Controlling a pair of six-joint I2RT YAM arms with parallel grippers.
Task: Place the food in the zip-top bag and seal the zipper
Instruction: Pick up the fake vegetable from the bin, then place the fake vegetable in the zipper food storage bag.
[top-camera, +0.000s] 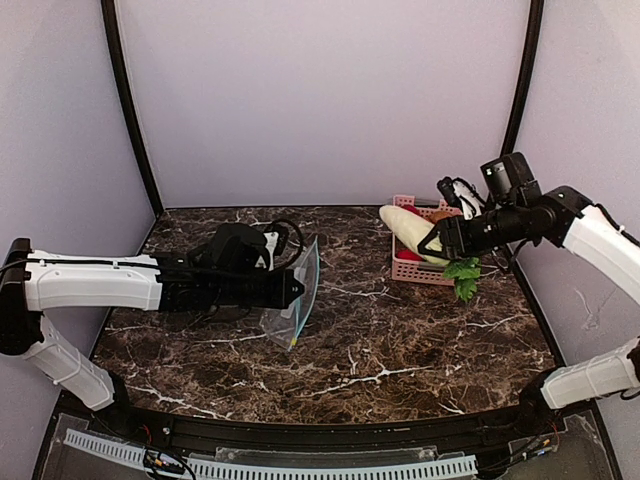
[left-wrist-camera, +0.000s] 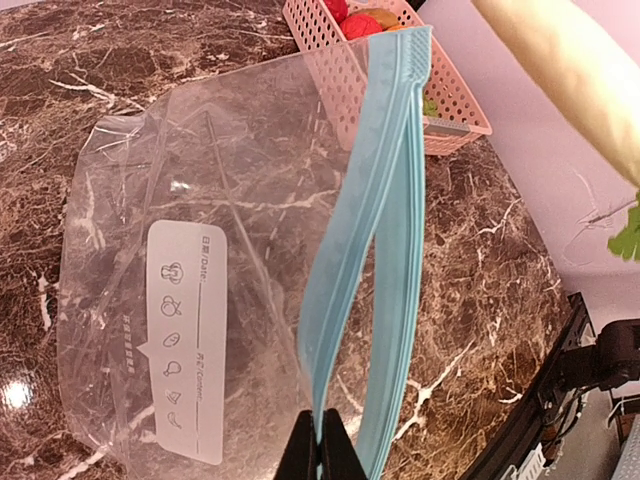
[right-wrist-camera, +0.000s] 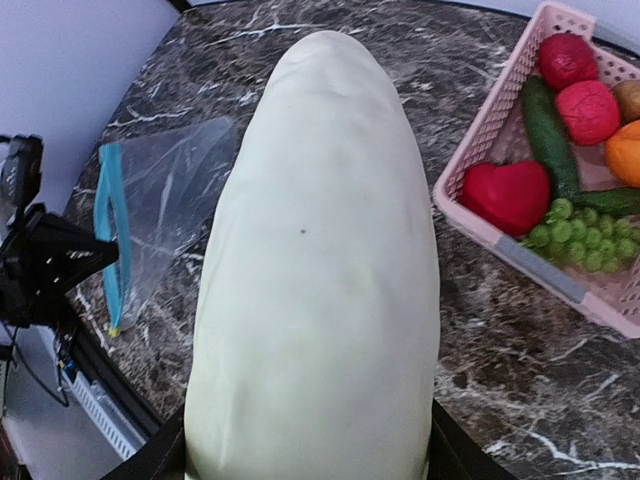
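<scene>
**A:** Your white radish is up off the table, over the left side of the pink basket (top-camera: 410, 272) and well apart from the zip-top bag (top-camera: 298, 305).

**B:** The right gripper (top-camera: 434, 243) has it, jaws spread wide around the leafy end, green leaves (top-camera: 463, 275) dangling below.

**A:** And your left gripper (left-wrist-camera: 322, 445)?

**B:** Pinched tight on the bag at its teal zipper (left-wrist-camera: 385, 250). The bag stands on edge, mouth parted, facing the basket.

**A:** Grapes (right-wrist-camera: 580, 232) lie in the basket. Dark marble table (top-camera: 400, 345), pale lilac walls (top-camera: 320, 100) all round.
</scene>
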